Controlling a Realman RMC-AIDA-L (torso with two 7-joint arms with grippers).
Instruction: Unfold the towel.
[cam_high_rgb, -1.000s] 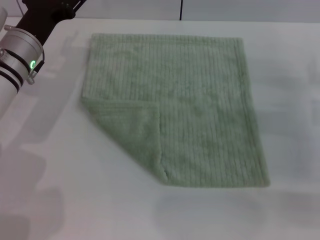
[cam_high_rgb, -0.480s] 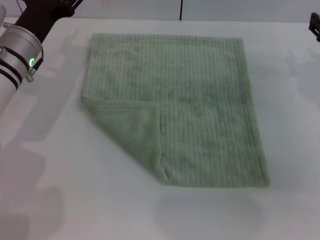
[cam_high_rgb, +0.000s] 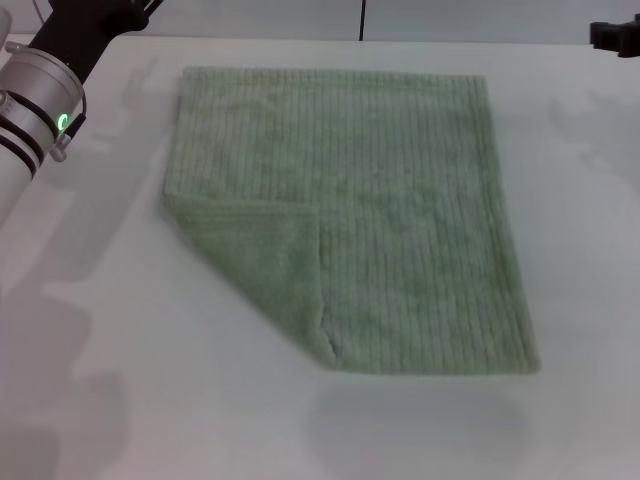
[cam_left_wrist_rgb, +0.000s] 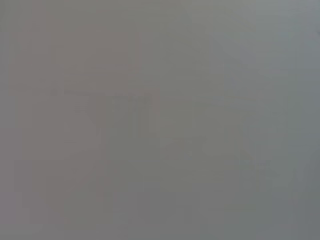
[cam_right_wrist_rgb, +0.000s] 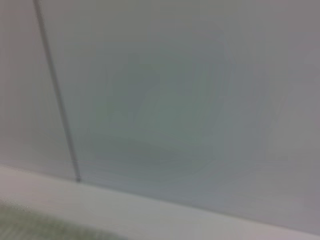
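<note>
The towel (cam_high_rgb: 380, 200), pale sage-green ribbed terry cloth, lies flat on the white table (cam_high_rgb: 150, 380) in the head view. Its near-left corner (cam_high_rgb: 265, 265) is folded over onto the cloth as a triangle flap. My left arm (cam_high_rgb: 40, 100) reaches along the far left, and its black gripper end (cam_high_rgb: 110, 15) runs off the top edge, left of the towel's far-left corner. A black bit of my right gripper (cam_high_rgb: 615, 35) shows at the top right edge, beyond the towel's far-right corner. A sliver of the towel (cam_right_wrist_rgb: 30, 225) shows in the right wrist view.
The table's far edge meets a pale wall with a dark vertical seam (cam_high_rgb: 361, 18), also in the right wrist view (cam_right_wrist_rgb: 55, 90). The left wrist view shows only plain grey.
My right gripper has come into view at the top right edge and moved a little left and up. My left arm has stayed still. The towel has not moved.
</note>
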